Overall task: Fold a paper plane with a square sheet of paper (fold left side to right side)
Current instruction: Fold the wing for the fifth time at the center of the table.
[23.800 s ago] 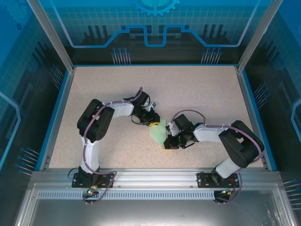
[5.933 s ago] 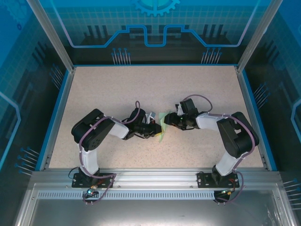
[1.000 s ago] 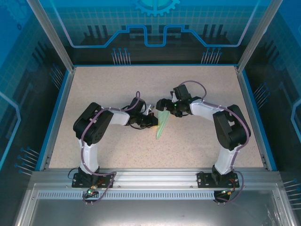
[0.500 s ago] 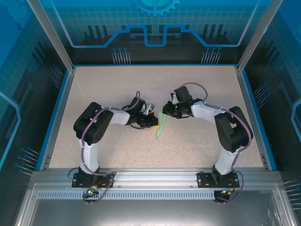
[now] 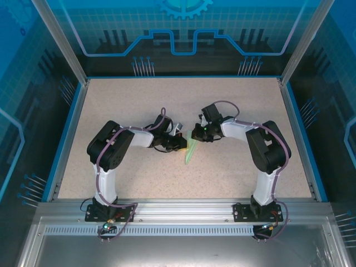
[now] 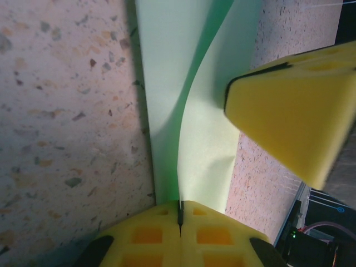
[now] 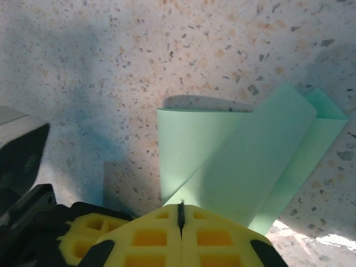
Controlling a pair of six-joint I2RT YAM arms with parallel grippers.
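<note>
At the table's [image 5: 122, 105] middle, my left gripper [image 5: 182, 144] clamps and my shut right gripper [image 5: 195, 134] presses on the paper plane [image 5: 190, 153], already a slim creased dart; I judge only final shaping remains.

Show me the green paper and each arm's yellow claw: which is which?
green paper [image 5: 189, 154]: overhead view, its narrow near end.
left gripper [image 6: 179, 214]: left wrist view, seam where its yellow fingertips meet.
right gripper [image 7: 181, 214]: right wrist view, seam between its shut yellow fingertips.
</note>
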